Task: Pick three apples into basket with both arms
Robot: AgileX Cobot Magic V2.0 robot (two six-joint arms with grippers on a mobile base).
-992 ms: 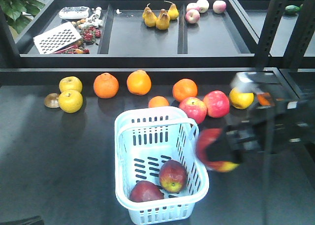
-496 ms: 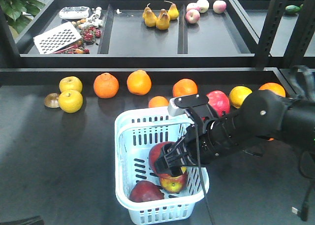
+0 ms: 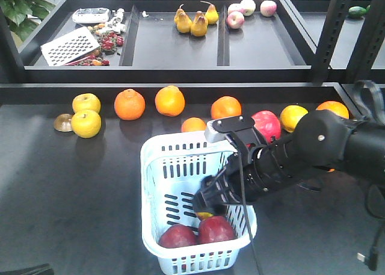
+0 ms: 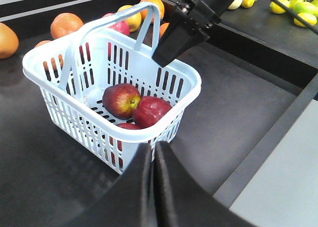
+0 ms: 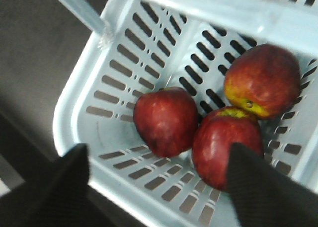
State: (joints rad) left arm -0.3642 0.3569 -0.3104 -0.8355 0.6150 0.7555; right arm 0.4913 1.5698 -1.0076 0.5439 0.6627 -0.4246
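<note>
Three dark red apples lie in the pale blue basket [image 3: 150, 166]. Two apples [image 3: 178, 236] [image 3: 215, 228] show plainly in the front view, and the third [image 3: 204, 215] peeks out under my right arm. The right wrist view has them all together [image 5: 166, 120] [image 5: 226, 140] [image 5: 263, 80]. My right gripper [image 5: 159, 150] hangs open just above them, holding nothing, and it hovers inside the basket [image 3: 212, 197]. My left gripper [image 4: 153, 146] is shut and empty, at the near left edge of the table, well away from the basket.
Oranges [image 3: 130, 103] [image 3: 169, 100], yellow fruits [image 3: 86, 123] and pinkish-red apples [image 3: 264, 126] line the table behind the basket. A raised shelf holds pears [image 3: 195, 21] and a grater [image 3: 69, 45]. A black upright post [image 3: 328, 34] stands at the right.
My right arm swung left from beside the basket, carried an apple into it and let go. That apple now rests beside the other two, and the gripper is open.
</note>
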